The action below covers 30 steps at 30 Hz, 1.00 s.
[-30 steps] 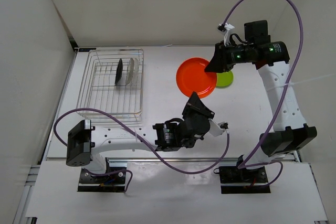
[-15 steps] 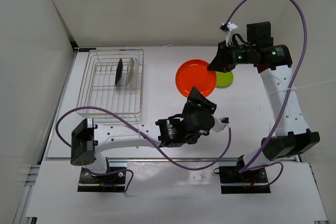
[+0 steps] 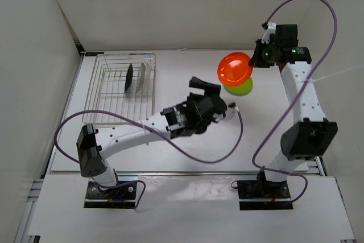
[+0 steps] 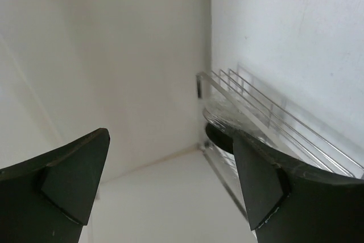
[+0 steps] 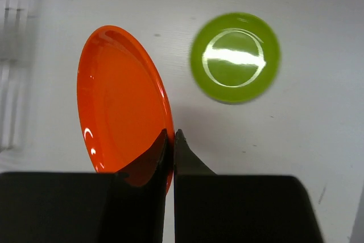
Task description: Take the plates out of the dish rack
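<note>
The orange-red plate (image 3: 235, 68) hangs tilted on edge above the table, its rim pinched in my shut right gripper (image 3: 255, 60). From the right wrist view the plate (image 5: 119, 101) fills the left and the gripper (image 5: 172, 140) clamps its right rim. The lime green plate (image 3: 243, 86) (image 5: 235, 57) lies flat on the table, partly under the orange one. In the dish rack (image 3: 96, 95) the black plate (image 3: 129, 78) and the clear plate (image 3: 143, 79) stand on edge. My left gripper (image 3: 206, 88) (image 4: 170, 186) is open and empty at mid-table, facing the rack (image 4: 273, 112).
White walls close in the table on the left and at the back. The left arm's purple cable (image 3: 222, 155) loops over the near part of the table. The rack's wire side is a blur at the left edge (image 5: 14, 66) of the right wrist view.
The left gripper opened, let go of the orange plate and swung back toward the rack. The right gripper shut on the plate's rim, lowered it and carried it right, over the green plate.
</note>
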Available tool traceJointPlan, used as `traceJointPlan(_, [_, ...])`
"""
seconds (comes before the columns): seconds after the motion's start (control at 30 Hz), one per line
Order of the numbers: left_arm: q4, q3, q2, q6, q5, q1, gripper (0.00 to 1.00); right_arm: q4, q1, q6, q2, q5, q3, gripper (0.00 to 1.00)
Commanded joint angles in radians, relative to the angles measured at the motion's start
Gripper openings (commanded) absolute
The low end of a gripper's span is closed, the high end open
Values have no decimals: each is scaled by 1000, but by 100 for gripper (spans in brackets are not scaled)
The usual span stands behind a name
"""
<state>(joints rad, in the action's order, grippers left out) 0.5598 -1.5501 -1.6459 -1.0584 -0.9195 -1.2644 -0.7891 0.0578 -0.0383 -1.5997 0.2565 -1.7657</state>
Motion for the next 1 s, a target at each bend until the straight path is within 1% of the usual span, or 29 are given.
traceJointPlan(0.0, [118,-141,17,165,48,184,100,105,-59,-49,-133,-197,22,0])
traceJointPlan(0.03, [136,-175,0,198,48,230,100,114,-84,-58,-158,-197,22,0])
traceJointPlan(0.07, [176,-209,-24,233,70,323,100,114,-94,-58,-202,-197,22,0])
traceJointPlan(0.1, [195,-240,-35,265,92,371,100,134,-107,-58,-224,-197,22,0])
traceJointPlan(0.13, [207,-290,-44,335,106,416,100,145,-125,-58,-247,-197,12,0])
traceJointPlan(0.17, [218,-307,-45,372,128,500,100,145,-125,-67,-299,-197,-9,0])
traceJointPlan(0.2, [218,-321,-55,409,172,541,100,145,-140,-68,-324,-197,-26,0])
traceJointPlan(0.23, [241,-341,-55,492,201,580,100,133,-153,-68,-348,-177,-64,0])
traceJointPlan(0.27, [253,-341,-55,535,261,649,100,133,-153,-68,-388,-162,-78,0])
traceJointPlan(0.3, [279,-352,-46,611,292,680,100,133,-164,-68,-414,-152,-99,0])
traceJointPlan(0.37, [304,-352,-32,675,359,736,100,133,-164,-68,-439,-140,-119,0])
traceJointPlan(0.4, [314,-352,-32,698,416,784,100,133,-164,-68,-448,-140,-130,0])
traceJointPlan(0.5, [327,-321,-11,741,504,847,100,133,-164,-57,-488,-129,-178,0])
traceJointPlan(0.57, [327,-286,1,752,542,861,100,133,-164,-57,-515,-129,-208,0])
traceJointPlan(0.77, [358,-286,11,781,648,881,100,123,-164,-75,-572,-120,-251,0])
traceJointPlan(0.97, [390,-332,11,814,777,924,100,114,-164,-75,-617,-129,-271,0])
